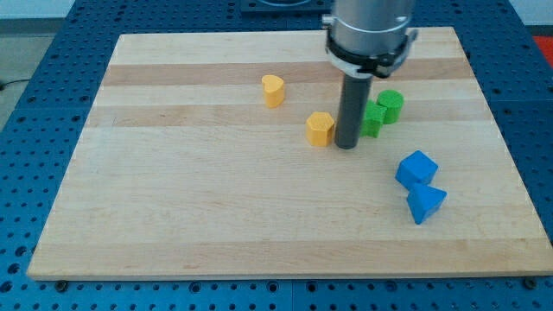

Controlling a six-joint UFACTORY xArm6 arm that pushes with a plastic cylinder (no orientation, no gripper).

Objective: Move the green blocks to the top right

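Tip: my tip [346,146] rests on the table [216,225], right of centre in the far half, nearer the top edge than the bottom.
Claw: none fitted; the arm ends in a straight dark rod, so no open or closed state can be read.
Rod mount: grey cylindrical housing [369,30] enters from the top edge of the view, above the rod.
Green blocks: green star-like block [371,119] just right of the rod, partly hidden behind it, contact cannot be told; green cylinder [390,105] touching it on the upper right. Both sit in the right half, short of the top right corner.
Yellow hexagonal block: [320,129] just left of my tip, close beside the rod; contact cannot be told.
Yellow rounded block: [273,90] further left and toward the top edge, apart from the rest.
Blue blocks: blue cube-like block [416,168] and blue angular block [425,203] touching, near the right edge, toward the bottom from the green pair.
Writing: no readable labels or brands.
Surround: blue perforated base [34,78] around the table.
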